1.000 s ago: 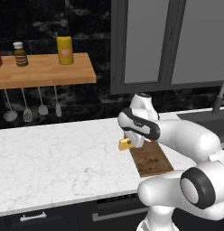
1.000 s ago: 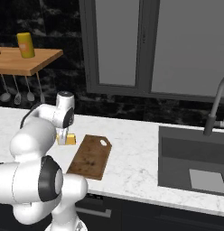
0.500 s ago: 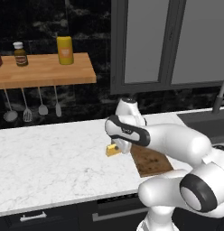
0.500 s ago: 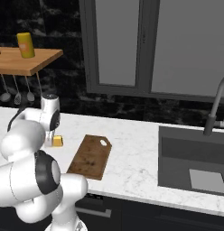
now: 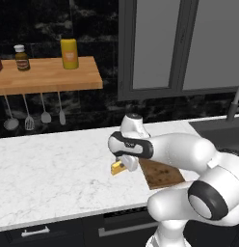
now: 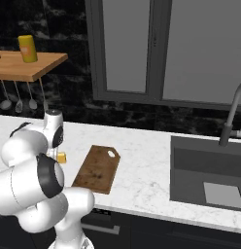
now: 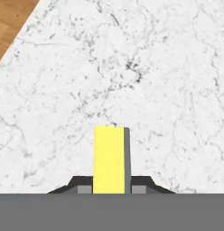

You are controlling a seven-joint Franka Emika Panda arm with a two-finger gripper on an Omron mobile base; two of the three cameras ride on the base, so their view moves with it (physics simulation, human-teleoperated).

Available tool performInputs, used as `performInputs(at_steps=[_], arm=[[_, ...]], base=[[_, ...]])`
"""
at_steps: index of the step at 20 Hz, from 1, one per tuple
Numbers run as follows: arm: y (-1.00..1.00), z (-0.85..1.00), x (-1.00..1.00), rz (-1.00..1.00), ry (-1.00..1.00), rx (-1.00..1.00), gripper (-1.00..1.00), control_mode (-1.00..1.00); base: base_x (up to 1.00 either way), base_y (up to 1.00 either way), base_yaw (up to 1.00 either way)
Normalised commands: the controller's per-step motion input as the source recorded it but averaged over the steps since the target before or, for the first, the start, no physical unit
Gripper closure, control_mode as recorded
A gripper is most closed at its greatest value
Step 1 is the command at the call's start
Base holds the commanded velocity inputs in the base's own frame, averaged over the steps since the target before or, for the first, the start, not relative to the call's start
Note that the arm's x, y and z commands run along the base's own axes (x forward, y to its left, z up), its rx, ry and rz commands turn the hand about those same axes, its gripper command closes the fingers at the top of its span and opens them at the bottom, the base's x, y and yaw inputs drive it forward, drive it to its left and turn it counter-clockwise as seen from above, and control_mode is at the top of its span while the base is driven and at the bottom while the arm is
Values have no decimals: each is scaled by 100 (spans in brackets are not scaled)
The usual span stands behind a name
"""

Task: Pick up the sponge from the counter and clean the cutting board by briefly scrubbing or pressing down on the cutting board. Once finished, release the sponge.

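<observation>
The yellow sponge (image 7: 109, 160), with a dark grey layer along one side, stands on edge between my gripper's fingers (image 7: 85, 188). My gripper (image 5: 122, 165) is shut on the sponge (image 5: 117, 168) and holds it a little above the white marble counter (image 5: 54, 169), just left of the cutting board (image 5: 163, 174). From the right base view the sponge (image 6: 61, 157) peeks out beside the arm, left of the dark brown cutting board (image 6: 97, 168). A corner of the cutting board (image 7: 9, 18) lies at the upper left of the hand view, apart from the sponge.
A wooden wall shelf (image 5: 46, 77) with bottles hangs at the back left, with utensils (image 5: 28, 116) under it. A dark sink (image 6: 210, 175) with a faucet (image 6: 230, 121) sits to the right. Bare counter stretches to the left.
The arm has swung left with the sponge in its grip, from over the cutting board's left edge to above the bare counter beside it. The gripper stayed shut.
</observation>
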Motion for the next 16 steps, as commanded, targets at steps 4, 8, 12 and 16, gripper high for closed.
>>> performInputs(at_steps=[4,8,12,16], arm=[[10,-25,0,8,0,0,100,-100],[18,-22,0,7,0,0,-100,-100],[14,-3,0,6,0,0,-100,-100],[1,0,0,5,0,0,-100,-100]], base=[[0,0,0],[0,0,0],[0,0,0],[0,0,0]])
